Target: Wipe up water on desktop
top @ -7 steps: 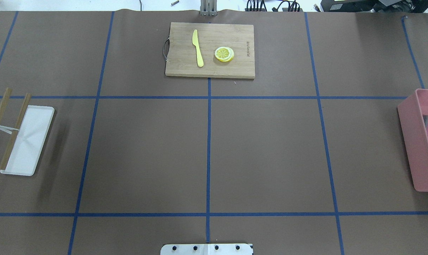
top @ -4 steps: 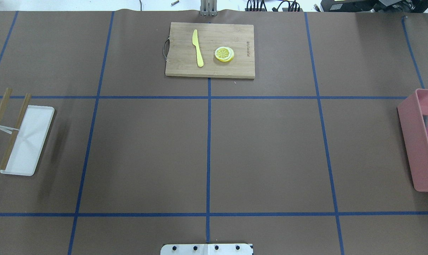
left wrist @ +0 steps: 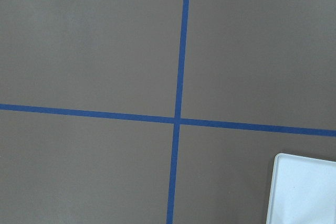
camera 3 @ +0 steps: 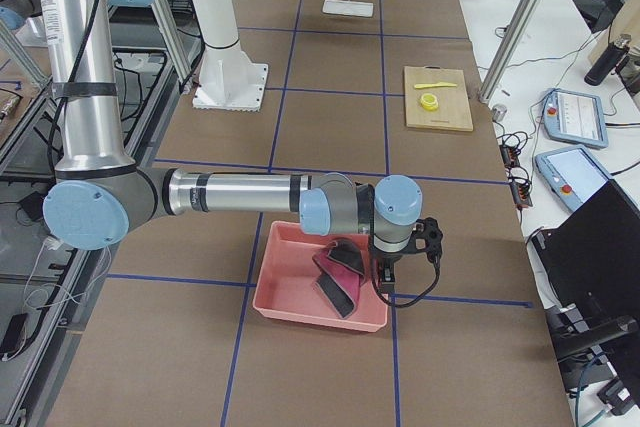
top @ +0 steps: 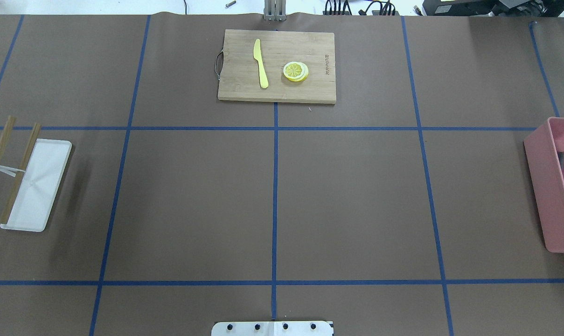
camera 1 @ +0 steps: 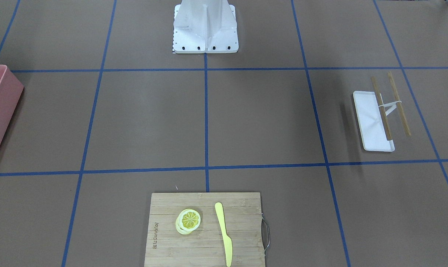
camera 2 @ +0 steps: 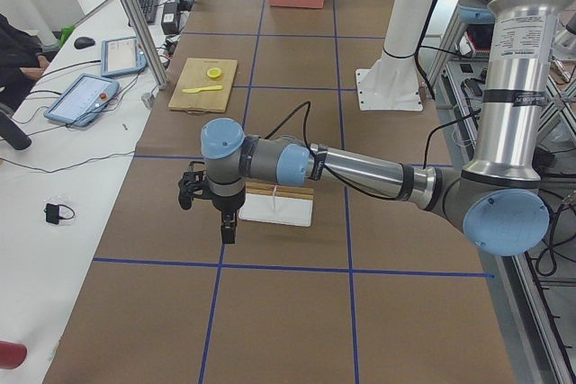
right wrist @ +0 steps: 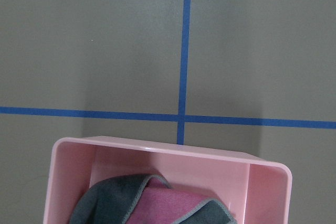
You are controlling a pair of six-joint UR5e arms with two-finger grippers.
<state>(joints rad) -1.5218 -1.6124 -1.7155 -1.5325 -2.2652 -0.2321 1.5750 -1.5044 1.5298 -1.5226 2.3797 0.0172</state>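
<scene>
The desktop (top: 193,200) is matte brown with blue tape lines; I see no water on it in any view. A grey and pink cloth (camera 3: 338,277) lies in a pink bin (camera 3: 290,299) at the robot's right end, and it also shows in the right wrist view (right wrist: 152,203). My right gripper (camera 3: 387,282) hangs over the bin's outer edge and shows only in the exterior right view, so I cannot tell if it is open. My left gripper (camera 2: 228,236) hangs over the desktop beside a white tray (camera 2: 277,209); I cannot tell its state.
A bamboo cutting board (top: 276,65) with a yellow knife (top: 261,63) and lemon slices (top: 295,71) lies at the far middle. The white tray (top: 37,186) with two wooden sticks (top: 20,168) is at the left. The robot's base plate (top: 272,328) is at the near edge.
</scene>
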